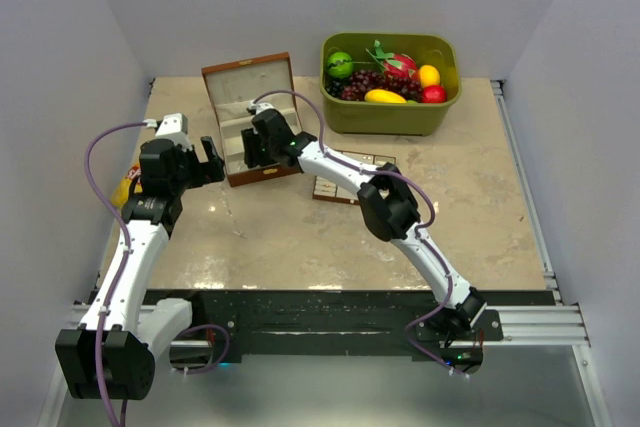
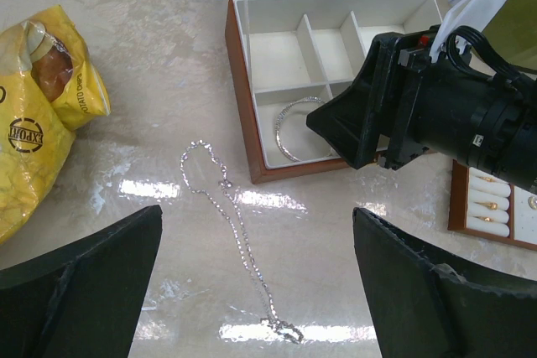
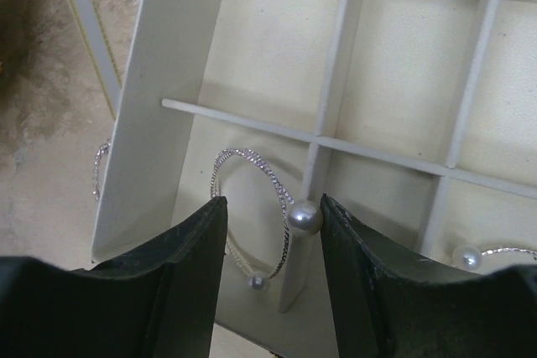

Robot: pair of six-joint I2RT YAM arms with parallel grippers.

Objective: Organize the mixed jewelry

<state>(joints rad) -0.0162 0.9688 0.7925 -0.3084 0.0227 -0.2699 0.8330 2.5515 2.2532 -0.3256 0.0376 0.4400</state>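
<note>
Silver bracelet [image 3: 304, 217] lies in a corner compartment [image 3: 197, 144] of the wooden box [image 2: 239, 81], right gripper [image 3: 273, 203] straddling it with jaws apart, apparently to grasp it; left gripper [image 2: 258, 215], spread wide, hovers over the chain [image 2: 226, 199] on the table [image 2: 151, 64], likely next for collection.

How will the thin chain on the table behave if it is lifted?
The chain lies in loose curves, so it will probably hang limp. It looks very fine, so likely light and hard to pinch. The table is glossy, so a push may slide it.
</note>
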